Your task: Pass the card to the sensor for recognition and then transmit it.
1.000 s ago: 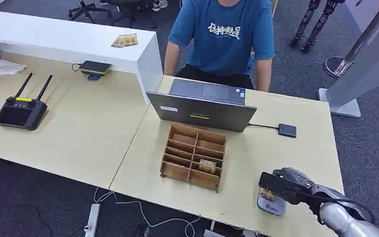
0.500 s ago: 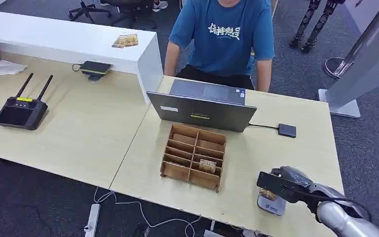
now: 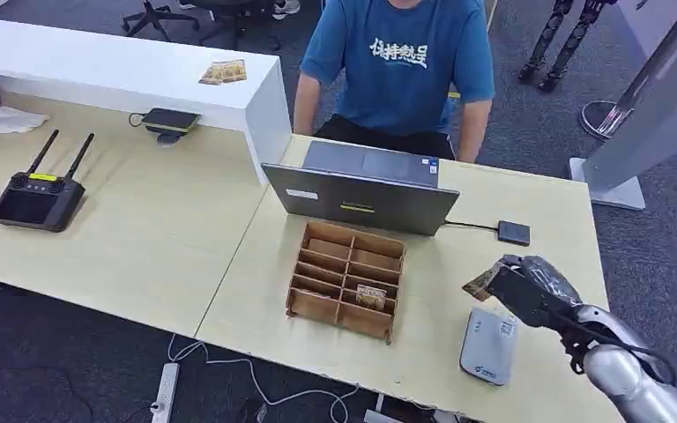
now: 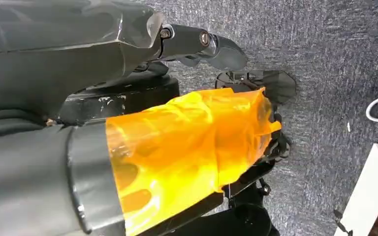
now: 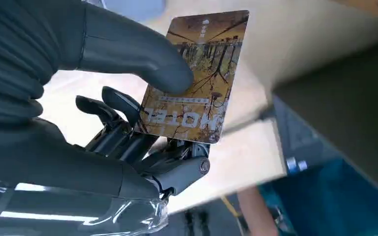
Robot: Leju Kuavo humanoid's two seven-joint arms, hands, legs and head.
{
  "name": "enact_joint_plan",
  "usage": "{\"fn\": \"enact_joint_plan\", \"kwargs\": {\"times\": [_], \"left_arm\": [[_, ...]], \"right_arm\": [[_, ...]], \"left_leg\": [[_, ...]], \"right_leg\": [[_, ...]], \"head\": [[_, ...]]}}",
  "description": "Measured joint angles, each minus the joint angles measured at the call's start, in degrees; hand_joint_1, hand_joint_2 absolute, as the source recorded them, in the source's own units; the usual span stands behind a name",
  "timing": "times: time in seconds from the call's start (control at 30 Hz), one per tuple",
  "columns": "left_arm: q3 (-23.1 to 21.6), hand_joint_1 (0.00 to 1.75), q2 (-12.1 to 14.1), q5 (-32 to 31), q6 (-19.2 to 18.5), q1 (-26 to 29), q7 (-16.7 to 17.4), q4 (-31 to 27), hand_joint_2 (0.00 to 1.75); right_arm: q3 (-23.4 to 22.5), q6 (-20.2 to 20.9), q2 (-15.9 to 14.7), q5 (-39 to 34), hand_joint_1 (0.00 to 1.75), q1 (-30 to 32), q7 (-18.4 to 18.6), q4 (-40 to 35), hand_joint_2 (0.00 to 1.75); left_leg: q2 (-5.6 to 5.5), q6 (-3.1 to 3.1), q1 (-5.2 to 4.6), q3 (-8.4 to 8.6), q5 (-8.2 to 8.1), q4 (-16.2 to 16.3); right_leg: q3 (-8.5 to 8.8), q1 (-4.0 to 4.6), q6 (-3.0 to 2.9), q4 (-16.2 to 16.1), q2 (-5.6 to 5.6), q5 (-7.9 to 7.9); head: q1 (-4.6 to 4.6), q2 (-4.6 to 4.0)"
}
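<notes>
My right hand [image 3: 529,289] pinches a brown patterned card [image 3: 479,284] and holds it in the air above the table, just beyond the grey-white sensor pad [image 3: 487,345] near the front edge. The pad lies uncovered. In the right wrist view the thumb [image 5: 142,59] presses on the card [image 5: 197,73], which bears the word HOTEL, with darker fingers behind it. My left hand [image 4: 197,44] hangs over grey carpet, a finger stretched out and nothing in it.
A wooden compartment box [image 3: 345,280] with a card [image 3: 371,296] inside stands mid-table. Behind it sit an open laptop [image 3: 359,189], a small black box on a cable [image 3: 513,233], and a seated person in blue [image 3: 401,70]. A black remote controller [image 3: 37,198] lies far left.
My right hand has risen with the card from over the sensor pad and moved away from the front edge, toward the laptop side. The pad now shows in full.
</notes>
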Motion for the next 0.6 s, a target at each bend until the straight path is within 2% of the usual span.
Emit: {"fn": "enact_joint_plan", "kwargs": {"times": [0.17, 0.33, 0.6], "left_arm": [[0.0, 0.00, 0.0, -0.1, -0.2, 0.0, 0.0, 0.0, 0.00], [0.0, 0.00, -0.1, -0.7, -0.4, 0.0, 0.0, 0.0, 0.00], [-0.1, 0.00, 0.0, -2.1, -1.1, -0.1, 0.7, 0.0, 0.00]], "right_arm": [[-5.6, -0.7, 1.5, 1.7, 1.75, -0.1, -0.3, -1.8, 1.75], [-9.2, -0.8, 3.5, 4.5, 1.75, -2.1, 0.4, -1.5, 1.75], [-10.1, -0.9, 7.8, 7.6, 1.75, -10.7, 3.0, 3.4, 1.75]], "left_leg": [[-0.02, 0.00, 0.00, -0.02, 0.00, 0.0], [0.00, 0.01, 0.00, -0.03, 0.02, 0.0], [0.04, -0.01, 0.00, -0.03, 0.04, 0.0]], "right_leg": [[0.00, 0.00, 0.00, 0.0, -0.02, 0.00], [-0.02, 0.00, 0.00, 0.0, 0.00, 0.00], [-0.04, 0.00, -0.05, 0.0, 0.04, 0.04]], "head": [[0.00, 0.00], [0.00, 0.00], [0.00, 0.00]]}}
